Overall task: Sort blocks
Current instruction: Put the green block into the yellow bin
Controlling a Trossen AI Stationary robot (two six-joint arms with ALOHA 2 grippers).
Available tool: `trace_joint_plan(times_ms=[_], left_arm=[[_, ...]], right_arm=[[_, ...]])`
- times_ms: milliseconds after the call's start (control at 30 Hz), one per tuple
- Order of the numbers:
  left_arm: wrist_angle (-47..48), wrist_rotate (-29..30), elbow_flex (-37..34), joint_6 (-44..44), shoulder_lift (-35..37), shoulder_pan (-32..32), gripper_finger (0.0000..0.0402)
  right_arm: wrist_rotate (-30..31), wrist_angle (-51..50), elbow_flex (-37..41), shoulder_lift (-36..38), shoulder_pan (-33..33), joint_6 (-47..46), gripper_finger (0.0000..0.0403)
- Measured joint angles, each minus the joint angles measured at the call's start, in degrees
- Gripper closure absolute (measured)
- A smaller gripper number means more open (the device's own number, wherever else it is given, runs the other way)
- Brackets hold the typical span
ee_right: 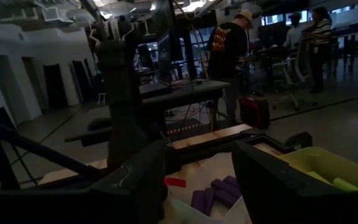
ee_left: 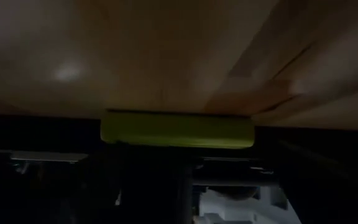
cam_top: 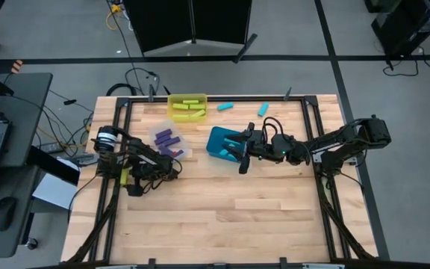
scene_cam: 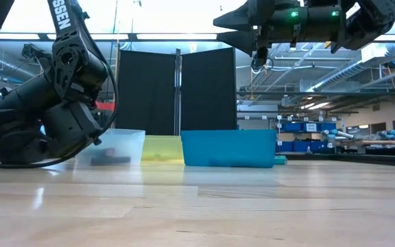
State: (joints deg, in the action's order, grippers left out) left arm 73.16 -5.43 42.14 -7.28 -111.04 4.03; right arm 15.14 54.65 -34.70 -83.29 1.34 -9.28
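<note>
My left gripper, beside the clear bin, jaws spread wide around a yellow-green block on the table, not gripping; closing off-centre could flick it away.

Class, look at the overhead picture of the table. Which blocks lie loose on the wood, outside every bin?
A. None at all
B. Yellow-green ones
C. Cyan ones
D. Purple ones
C: two cyan blocks lie on the bare table near its far edge, beside the yellow bin.
</note>
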Motion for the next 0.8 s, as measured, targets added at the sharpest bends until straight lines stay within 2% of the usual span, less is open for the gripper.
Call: trace_joint_plan(times_ms=[400,800], left_arm=[[-1.2,0.9,-0.4,-0.7,0.0,0.1,0.0005],[-0.8,-3.8,1.6,-3.3,-0.1,1.7,0.0005]], right_arm=[[0.0,0.0,0.0,0.0,0.0,0.0,0.0206],[-0.1,0.0,0.0,0.0,0.1,-0.1,0.0206]])
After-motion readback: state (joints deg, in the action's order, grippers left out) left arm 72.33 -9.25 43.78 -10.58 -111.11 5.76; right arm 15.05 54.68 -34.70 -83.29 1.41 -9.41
